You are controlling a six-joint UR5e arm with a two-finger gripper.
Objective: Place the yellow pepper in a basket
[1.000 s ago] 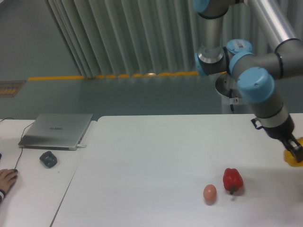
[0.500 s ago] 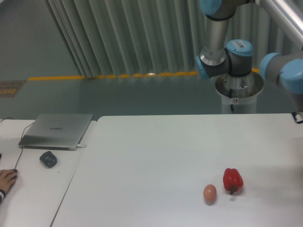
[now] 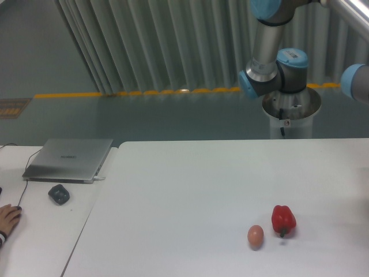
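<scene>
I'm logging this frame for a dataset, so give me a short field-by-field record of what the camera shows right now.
table: white top
red pepper: front right of the table
egg: just left of the red pepper, apart from it
yellow pepper: not in view
basket: not in view
arm: upper right, running out of frame
gripper: out of frame
side desk: laptop closed, small dark object, a person's hand at the left edge

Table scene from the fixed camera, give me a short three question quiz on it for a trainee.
1. True or false: the red pepper lies to the right of the egg.
2. What sits on the side table beside the closed laptop? A) a dark mouse B) a cup C) a basket
3. Fill in: the yellow pepper and the jaws are ____ of this view.

Key: 1 true; 2 A; 3 out
</scene>
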